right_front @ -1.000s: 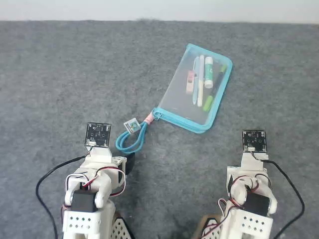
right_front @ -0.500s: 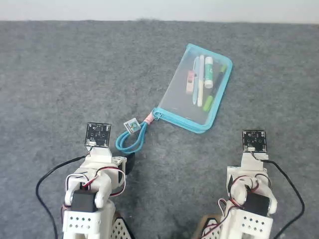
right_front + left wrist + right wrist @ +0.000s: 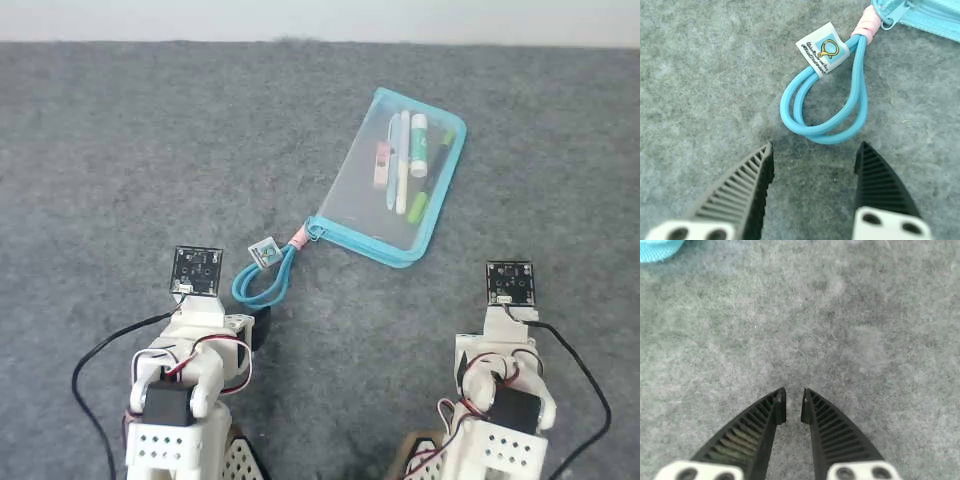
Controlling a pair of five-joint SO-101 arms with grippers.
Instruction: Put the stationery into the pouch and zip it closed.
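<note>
The clear pouch (image 3: 400,190) with light-blue edging lies tilted at the centre right of the grey mat. Pens and markers (image 3: 403,160) lie inside it. Its zipper pull (image 3: 890,17) sits at the near corner, joined to a blue cord loop (image 3: 825,107) with a white tag (image 3: 822,49). My left gripper (image 3: 815,145) is open just short of the loop, touching nothing. The left arm (image 3: 195,335) stands at the front left. My right gripper (image 3: 794,392) is slightly open over bare mat, with a pouch corner (image 3: 657,250) farther off. The right arm (image 3: 505,350) stands at the front right.
Grey felt mat (image 3: 150,150) covers the table up to a pale far edge. Black cables (image 3: 85,380) trail beside both arm bases.
</note>
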